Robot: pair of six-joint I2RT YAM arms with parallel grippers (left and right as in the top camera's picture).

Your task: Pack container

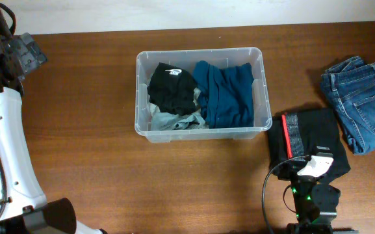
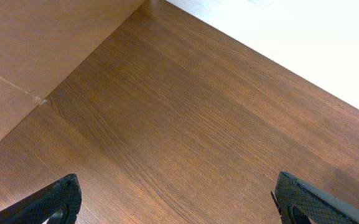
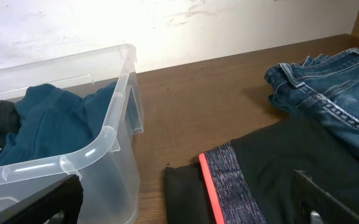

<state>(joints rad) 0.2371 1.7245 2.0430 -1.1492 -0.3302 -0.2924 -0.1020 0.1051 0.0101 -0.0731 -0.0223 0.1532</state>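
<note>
Clear container (image 1: 206, 134) holds clothes (image 1: 229, 94) — left pincer (image 2: 176, 193) and right pincer (image 3: 188, 186) both gape wide apart.

A brown wooden table (image 1: 96, 97) is occupied by a clear container (image 1: 200, 134); to its right are laid a folded black garment (image 1: 314, 133) and folded jeans (image 1: 362, 97).

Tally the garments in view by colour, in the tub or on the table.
Black: 2 (black garment in the container; black striped garment on the table)
Teal: 1 (teal garment)
Grey: 1 (grey garment)
Blue denim: 1 (jeans)
Total: 5
</note>
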